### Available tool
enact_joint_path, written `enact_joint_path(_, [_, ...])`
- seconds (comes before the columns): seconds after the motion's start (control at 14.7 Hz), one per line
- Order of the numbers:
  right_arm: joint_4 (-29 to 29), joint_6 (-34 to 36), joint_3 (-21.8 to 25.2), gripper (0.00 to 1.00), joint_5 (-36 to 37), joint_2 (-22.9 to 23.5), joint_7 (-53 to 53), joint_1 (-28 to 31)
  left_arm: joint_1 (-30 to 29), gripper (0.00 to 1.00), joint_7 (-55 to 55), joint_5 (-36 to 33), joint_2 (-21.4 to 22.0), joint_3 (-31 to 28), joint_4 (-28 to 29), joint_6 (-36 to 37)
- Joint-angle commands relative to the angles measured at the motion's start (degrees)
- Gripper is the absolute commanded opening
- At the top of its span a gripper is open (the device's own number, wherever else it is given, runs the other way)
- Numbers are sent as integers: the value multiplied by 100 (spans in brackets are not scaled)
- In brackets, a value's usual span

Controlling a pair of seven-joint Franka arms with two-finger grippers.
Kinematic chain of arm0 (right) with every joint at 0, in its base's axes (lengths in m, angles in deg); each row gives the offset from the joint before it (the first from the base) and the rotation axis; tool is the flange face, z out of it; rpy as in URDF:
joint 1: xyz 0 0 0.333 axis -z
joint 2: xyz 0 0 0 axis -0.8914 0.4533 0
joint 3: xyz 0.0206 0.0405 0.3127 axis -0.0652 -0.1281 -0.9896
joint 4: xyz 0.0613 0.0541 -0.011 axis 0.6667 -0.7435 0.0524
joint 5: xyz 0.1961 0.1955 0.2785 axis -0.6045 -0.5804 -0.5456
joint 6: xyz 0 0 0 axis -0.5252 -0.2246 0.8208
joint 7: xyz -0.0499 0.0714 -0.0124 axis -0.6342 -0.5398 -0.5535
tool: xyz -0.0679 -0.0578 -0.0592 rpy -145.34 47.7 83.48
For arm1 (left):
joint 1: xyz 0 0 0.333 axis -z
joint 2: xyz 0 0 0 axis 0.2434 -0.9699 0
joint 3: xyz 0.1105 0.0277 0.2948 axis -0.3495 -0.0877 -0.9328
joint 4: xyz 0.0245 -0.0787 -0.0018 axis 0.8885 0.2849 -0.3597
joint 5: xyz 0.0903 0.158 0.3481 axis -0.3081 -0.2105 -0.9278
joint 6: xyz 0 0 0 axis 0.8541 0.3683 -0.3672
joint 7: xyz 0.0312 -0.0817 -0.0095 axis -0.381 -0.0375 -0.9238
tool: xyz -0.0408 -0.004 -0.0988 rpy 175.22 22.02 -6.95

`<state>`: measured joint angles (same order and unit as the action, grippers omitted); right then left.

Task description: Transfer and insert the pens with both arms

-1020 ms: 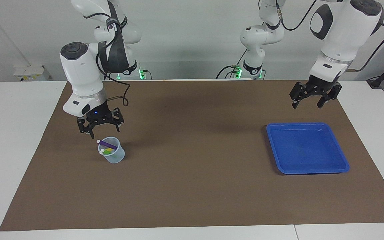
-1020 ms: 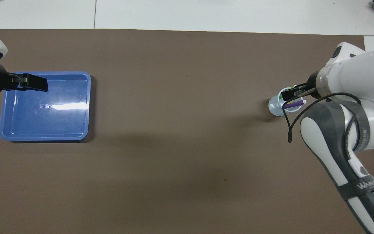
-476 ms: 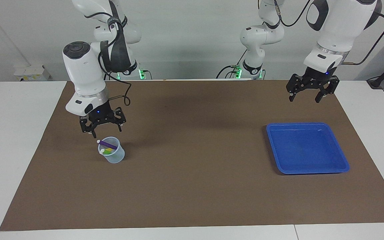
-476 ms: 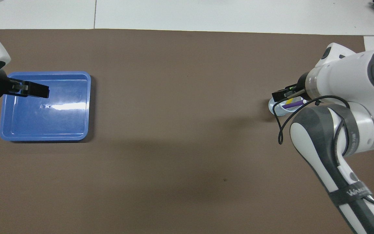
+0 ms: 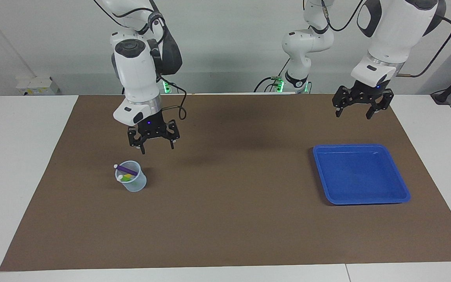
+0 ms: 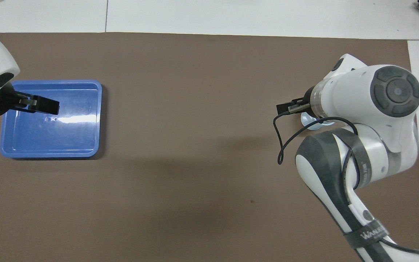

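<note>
A clear plastic cup [image 5: 132, 182] stands on the brown mat toward the right arm's end and holds the pens. The purple pen [image 5: 127, 169] leans across its rim, with the yellow pen [image 5: 127, 178] and green pen [image 5: 135, 179] showing below it inside. My right gripper [image 5: 157, 148] hangs open and empty over the mat, beside the cup and toward the table's middle. In the overhead view the right gripper [image 6: 286, 108] shows, while its arm hides most of the cup [image 6: 307, 118]. My left gripper [image 5: 352, 115] hangs open and empty high over the blue tray.
The blue tray [image 5: 399, 188] lies on the mat toward the left arm's end, with nothing in it. In the overhead view the raised left gripper [image 6: 46, 106] covers a corner of the tray [image 6: 96, 120]. The brown mat [image 5: 229, 219] covers most of the white table.
My right gripper has lifted off from above the cup and swung toward the table's middle. My left gripper has risen a little and drifted slightly. The pens and cup have not moved.
</note>
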<state>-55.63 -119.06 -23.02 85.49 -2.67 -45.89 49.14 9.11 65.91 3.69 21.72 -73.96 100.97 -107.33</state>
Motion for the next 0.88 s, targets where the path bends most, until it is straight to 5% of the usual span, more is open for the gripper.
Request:
enact_joint_path(0.0, [424, 655, 15, 100, -169, -32, 83, 143, 14, 100, 94, -105, 194, -37, 156, 320])
enact_joint_path(0.41, [1286, 2272, 86, 100, -540, -94, 39, 696, -197, 100, -37, 270, 511, -99, 710, 401])
enact_joint_path(0.82, [2332, 3477, 77, 100, -64, 160, -233, 1127, -57, 100, -162, 264, 476, -20, 227, 269])
